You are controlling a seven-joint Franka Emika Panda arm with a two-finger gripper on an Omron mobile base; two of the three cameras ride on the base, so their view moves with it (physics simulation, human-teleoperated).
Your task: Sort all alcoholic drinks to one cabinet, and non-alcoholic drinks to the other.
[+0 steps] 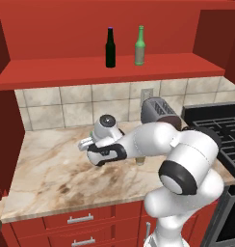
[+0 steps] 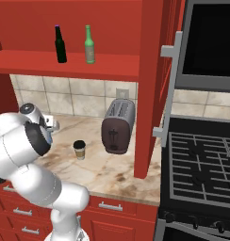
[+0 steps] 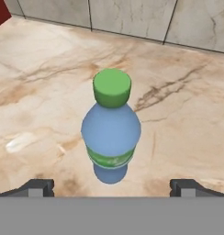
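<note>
Gripper [image 3: 112, 187] spread wide above translucent blue plastic bottle [image 3: 111, 133], round green cap, on veined marble counter [image 3: 187, 128]

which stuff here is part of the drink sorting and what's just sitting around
Job: black bottle, green glass bottle, blue plastic bottle, paper cup.
Just there: toaster, stove, wall outlet.

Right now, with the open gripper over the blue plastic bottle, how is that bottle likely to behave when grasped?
The blue plastic bottle stands upright on the marble counter, tall over a narrow base, so an off-centre touch would probably tip it. Its round body may roll if it falls. Its translucent plastic wall likely gives a little under the fingertips, and looks smooth, perhaps slippery.
</note>
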